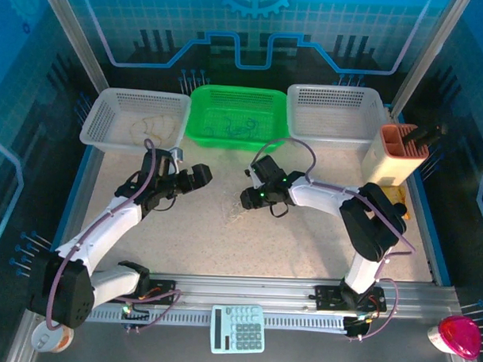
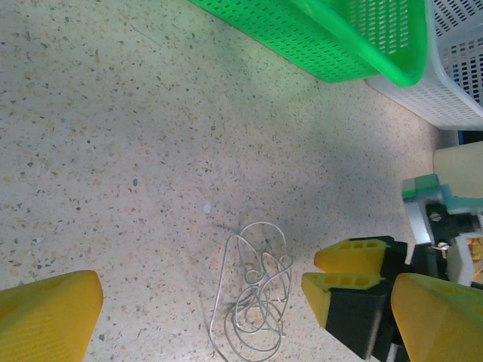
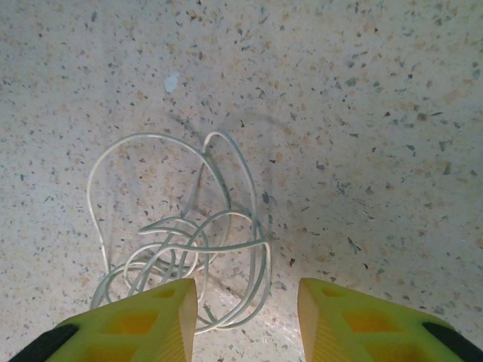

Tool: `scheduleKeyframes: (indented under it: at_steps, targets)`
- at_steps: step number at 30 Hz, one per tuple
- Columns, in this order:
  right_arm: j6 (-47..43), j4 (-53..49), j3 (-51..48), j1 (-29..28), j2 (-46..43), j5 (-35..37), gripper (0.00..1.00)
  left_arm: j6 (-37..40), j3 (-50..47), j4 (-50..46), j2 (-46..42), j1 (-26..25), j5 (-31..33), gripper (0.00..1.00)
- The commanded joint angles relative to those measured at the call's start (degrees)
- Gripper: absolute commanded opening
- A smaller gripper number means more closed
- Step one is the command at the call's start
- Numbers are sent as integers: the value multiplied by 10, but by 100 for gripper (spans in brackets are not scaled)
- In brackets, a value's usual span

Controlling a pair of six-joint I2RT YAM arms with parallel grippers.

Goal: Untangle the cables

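Note:
A pale whitish cable (image 1: 234, 215) lies in a loose curly tangle on the speckled table (image 1: 184, 235) between the two arms. My right gripper (image 1: 247, 199) hovers just right of it, open; in the right wrist view its yellow fingers (image 3: 143, 324) stand apart over the near loops of the cable (image 3: 181, 241), holding nothing. My left gripper (image 1: 202, 176) is wide open, left of the tangle and raised. In the left wrist view the cable (image 2: 256, 302) lies ahead, with the right gripper (image 2: 315, 270) beside it. Blue cables (image 1: 237, 130) lie in the green basket (image 1: 198, 116).
A white basket (image 1: 97, 124) at back left holds pale cords (image 1: 148, 128); another white basket (image 1: 335, 113) stands at back right. A beige holder (image 1: 397, 159) is at the right edge. A calculator (image 1: 238, 328) and a pink object (image 1: 458, 335) lie in front of the rail.

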State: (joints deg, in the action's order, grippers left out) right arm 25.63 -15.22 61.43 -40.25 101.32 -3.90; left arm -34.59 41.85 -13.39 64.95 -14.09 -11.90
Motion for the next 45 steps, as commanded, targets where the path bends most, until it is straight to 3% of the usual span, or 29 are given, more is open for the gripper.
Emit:
scheduleKeyframes:
  at_steps: [1, 5, 7, 10, 18, 27, 39, 45]
  targets:
    - [13, 12, 2, -12, 24, -18, 40, 0, 14, 8, 4, -6, -9, 99]
    - [17, 22, 8, -14, 44, -30, 33, 0, 15, 6, 4, -7, -7, 99]
    - [16, 22, 8, -14, 46, -35, 23, 0, 17, 6, 4, -9, -7, 99]
    - [8, 10, 11, -13, 30, -31, 0, 1, 18, 5, 4, -9, -6, 99]
    - [-14, -26, 6, -1, -120, 10, 0, 4, 21, 8, 4, -12, -12, 99]
    - [-9, -27, 13, 6, -167, -2, 0, -9, 26, 35, 15, -18, -49, 99]
    - [5, -24, 19, 17, -200, -38, 0, -1, -13, 146, 27, -22, -139, 81]
    - [-4, -22, 23, 20, -205, -60, 0, 12, -7, 163, 37, -35, -142, 74]
